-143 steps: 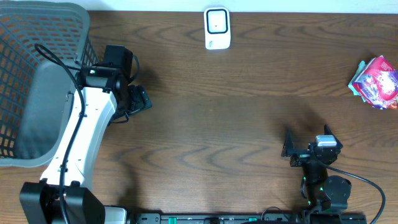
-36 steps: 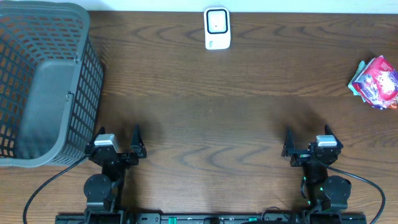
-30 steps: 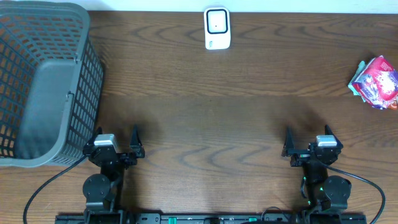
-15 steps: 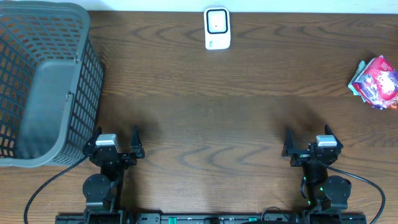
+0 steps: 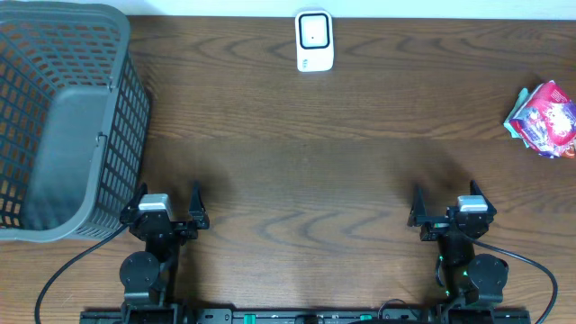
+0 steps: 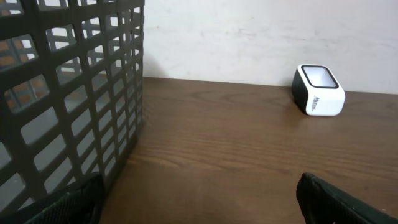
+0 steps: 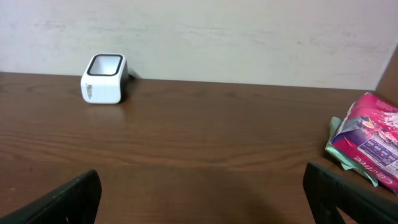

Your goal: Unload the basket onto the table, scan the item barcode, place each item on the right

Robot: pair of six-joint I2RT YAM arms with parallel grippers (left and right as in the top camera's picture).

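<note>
The item, a pink and green packet [image 5: 542,120], lies at the table's far right edge; the right wrist view shows it [image 7: 368,147] on the right. A white barcode scanner [image 5: 314,40] stands at the back centre, also seen as the scanner [image 6: 318,91] and the scanner [image 7: 104,79] from the wrists. My left gripper [image 5: 167,208] rests folded at the front left, open and holding nothing. My right gripper [image 5: 445,208] rests at the front right, open and holding nothing, well short of the packet.
A grey mesh basket [image 5: 63,117] fills the back left corner, and its wall [image 6: 68,93] stands close on the left of the left gripper. A pale wall runs behind the brown wooden table [image 5: 306,162].
The left arm has drawn back from beside the basket to its folded spot at the front left, and has kept still over the last second. The right arm has not moved.
</note>
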